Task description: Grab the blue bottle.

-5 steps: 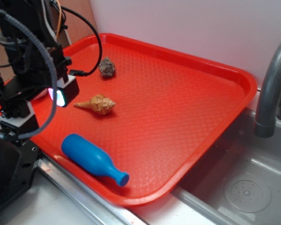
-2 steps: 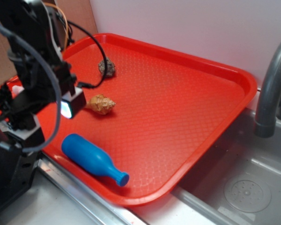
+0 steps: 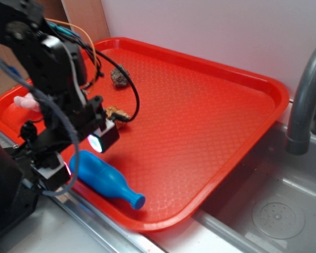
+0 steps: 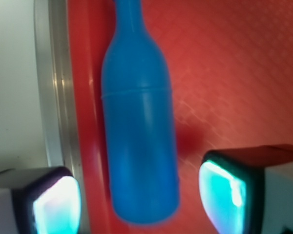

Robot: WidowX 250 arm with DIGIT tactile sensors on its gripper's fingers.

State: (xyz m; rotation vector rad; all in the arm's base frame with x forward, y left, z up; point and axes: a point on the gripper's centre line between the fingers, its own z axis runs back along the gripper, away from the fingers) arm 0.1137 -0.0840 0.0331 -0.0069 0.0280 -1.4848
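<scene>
In the exterior view, the black arm stands at the far left, and its hand hangs low over the near-left part of the red tray, at about 8 o'clock from the tray's centre. The hand is spread wide and grips nothing. One lit finger shows at 12 o'clock of the blue bottle's rounded base; the other sits at 9 o'clock of that base, near the tray's front rim. A small pink thing lies at the tray's far-left corner, partly hidden by the arm.

The blue bottle lies on its side along the tray's front rim, base toward the hand, neck and cap pointing to 4 o'clock. Whether the fingers touch it cannot be told here.

The wrist view settles the placing: the blue bottle runs from 6 to 12 o'clock, its round base low in the frame between the two glowing fingertips, with red tray showing between it and each. Its neck runs off the top edge. A metal strip borders the tray at 9 o'clock.

Further right in the exterior view, a tan shell peeks out behind the arm's cable, and a dark stone lies at 12 o'clock of it. At the far right, a grey faucet rises over a steel sink.
</scene>
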